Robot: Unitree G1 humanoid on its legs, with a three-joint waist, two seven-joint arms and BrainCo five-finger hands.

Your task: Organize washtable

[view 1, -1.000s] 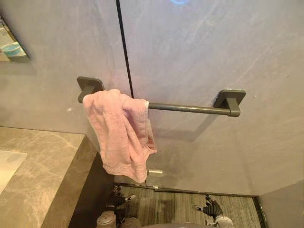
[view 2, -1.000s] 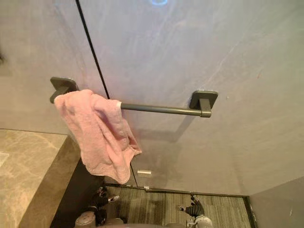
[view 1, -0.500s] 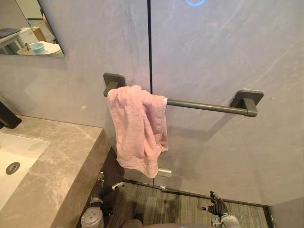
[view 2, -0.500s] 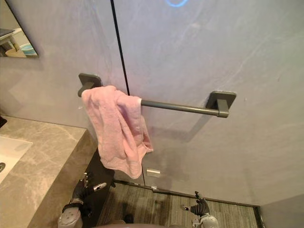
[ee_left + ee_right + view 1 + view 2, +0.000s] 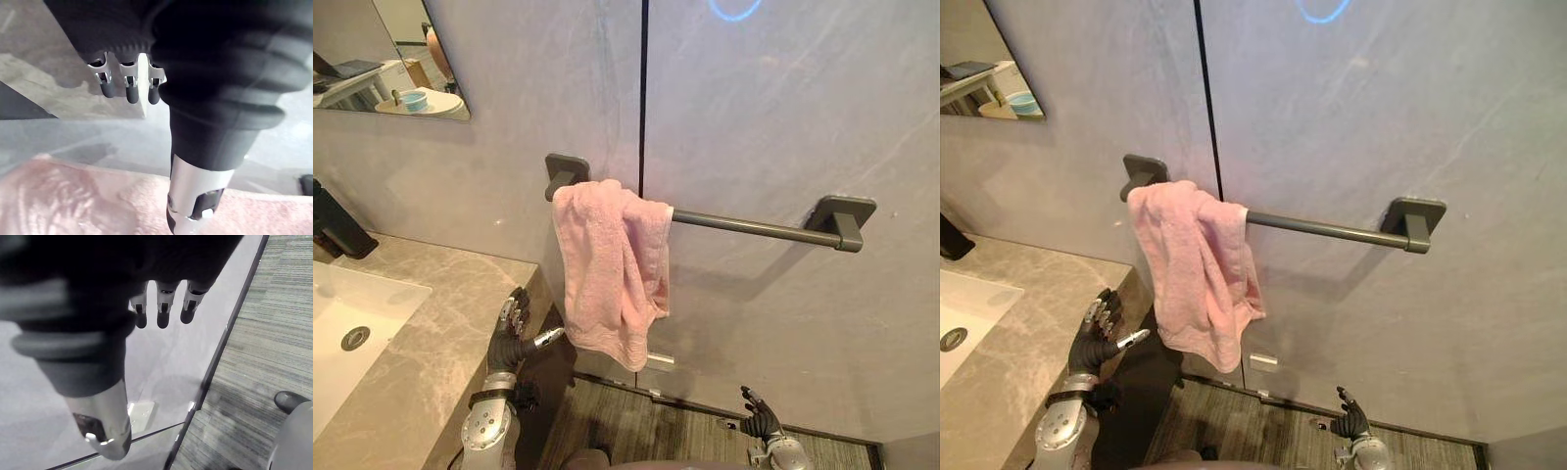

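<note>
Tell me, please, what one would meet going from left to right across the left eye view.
White sink → left robot hand → pink towel → right robot hand → towel bar's right bracket.

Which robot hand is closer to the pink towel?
Left. The left hand is up beside the lower edge of the pink towel, not touching. The right hand hangs low by the floor, well below it.
</note>
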